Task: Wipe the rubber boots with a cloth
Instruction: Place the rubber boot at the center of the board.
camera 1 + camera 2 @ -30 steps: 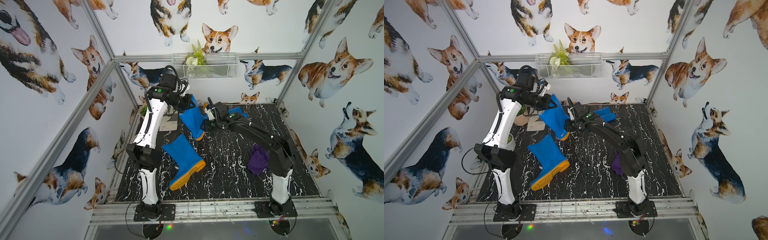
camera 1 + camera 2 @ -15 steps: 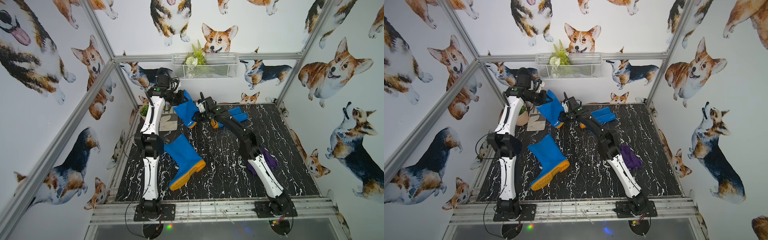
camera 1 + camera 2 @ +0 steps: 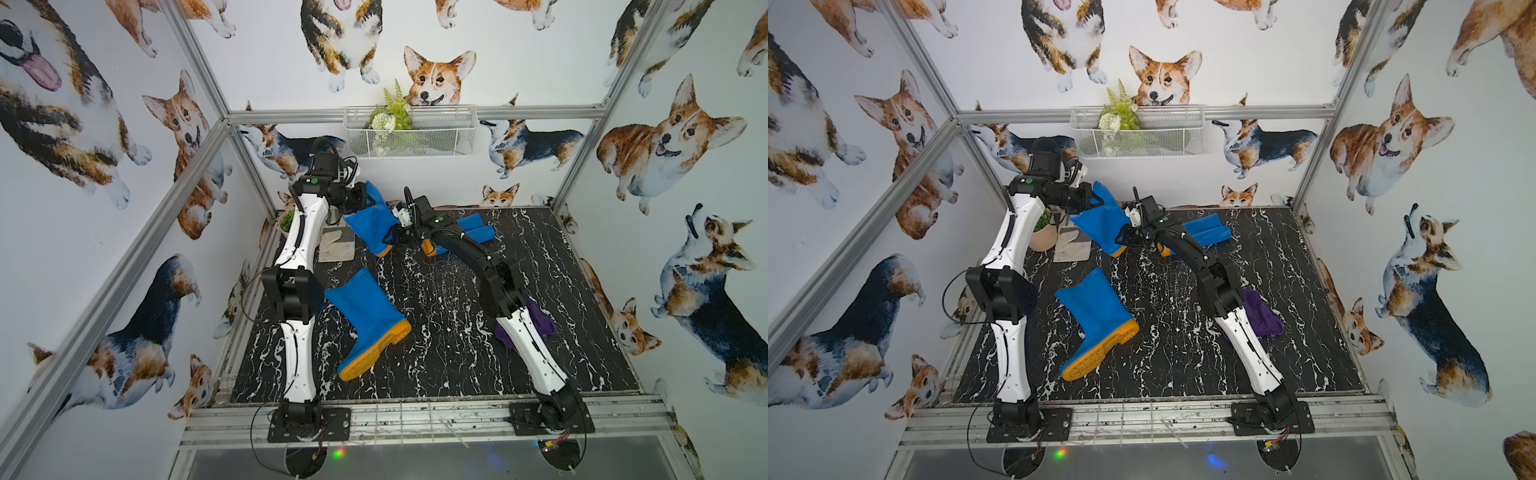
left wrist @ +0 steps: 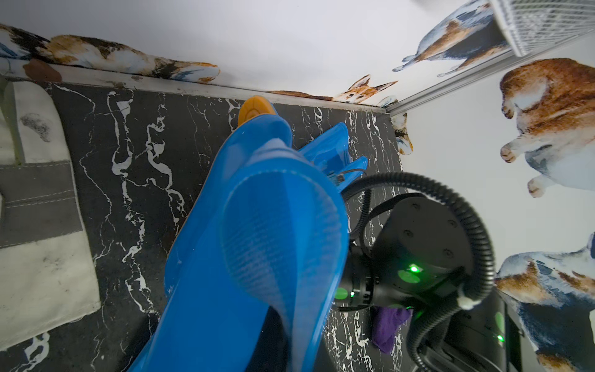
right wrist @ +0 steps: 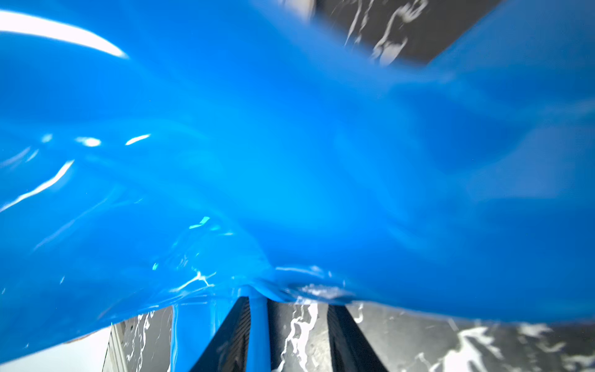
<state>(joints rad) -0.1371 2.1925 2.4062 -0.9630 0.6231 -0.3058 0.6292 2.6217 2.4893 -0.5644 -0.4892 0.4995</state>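
Observation:
In both top views my left gripper (image 3: 365, 199) (image 3: 1094, 197) is shut on the shaft rim of a glossy blue rubber boot (image 3: 370, 220) (image 3: 1100, 224), holding it above the back left of the table. My right gripper (image 3: 392, 239) (image 3: 1123, 237) is at this boot's lower part. In the right wrist view the boot (image 5: 289, 161) fills the frame. The right gripper (image 5: 291, 338) is open, with a thin blue edge beside one of its fingers (image 5: 235, 338). A second boot (image 3: 361, 316) (image 3: 1096, 311) lies at mid-left. More boots (image 3: 473, 228) (image 3: 1208, 232) lie at the back. The purple cloth (image 3: 538, 322) (image 3: 1260, 318) (image 4: 388, 325) lies beside the right arm.
A pale work glove (image 3: 336, 245) (image 3: 1073, 247) lies at the back left next to a potted plant (image 3: 286, 220) (image 3: 1042, 232). A white wire basket (image 3: 409, 133) (image 3: 1138, 133) hangs on the back wall. The black marble table (image 3: 436, 332) is walled on three sides.
Both arms reached farther back. The held boot moved back and left, and the right gripper followed it and narrowed a little. Over the last half second the arms moved only slightly.

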